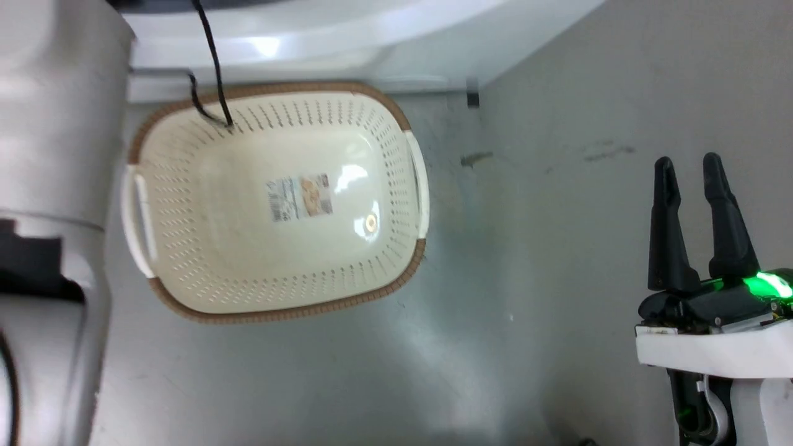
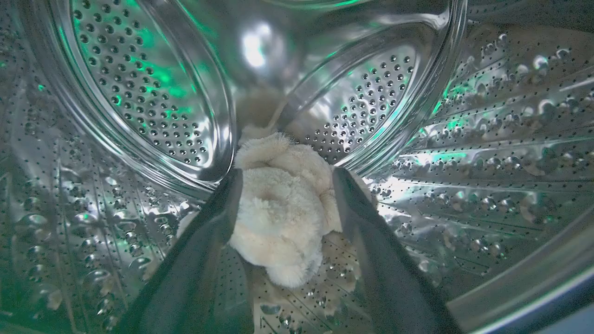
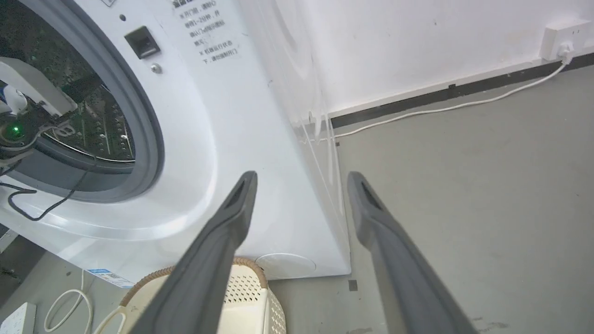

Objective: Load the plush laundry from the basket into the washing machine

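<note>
Spread wide, the jaws of the left gripper (image 2: 287, 170) flank the plush (image 2: 278, 218), each finger touching one side of it. I cannot tell whether they squeeze it or merely bracket it. The plush is deep inside the drum (image 2: 487, 139), low and near the far wall, its bottom lump on or just above the perforated floor. The right gripper (image 1: 688, 161) hangs idle at the right, jaws parted on nothing, over bare floor (image 1: 526, 279). The basket (image 1: 291, 314) sits empty at the foot of the washer (image 3: 222, 139), with only a label on its bottom.

Loading looks all but done; letting go and backing out are what is left. The likeliest trouble is the long pile clinging to the fingers, so the plush gets dragged toward the porthole and tips out over the seal (image 3: 151, 139). The black cable (image 3: 46, 206) drooping from the left arm across that seal could also snag on the lip or on the basket's rim as the arm backs out.
</note>
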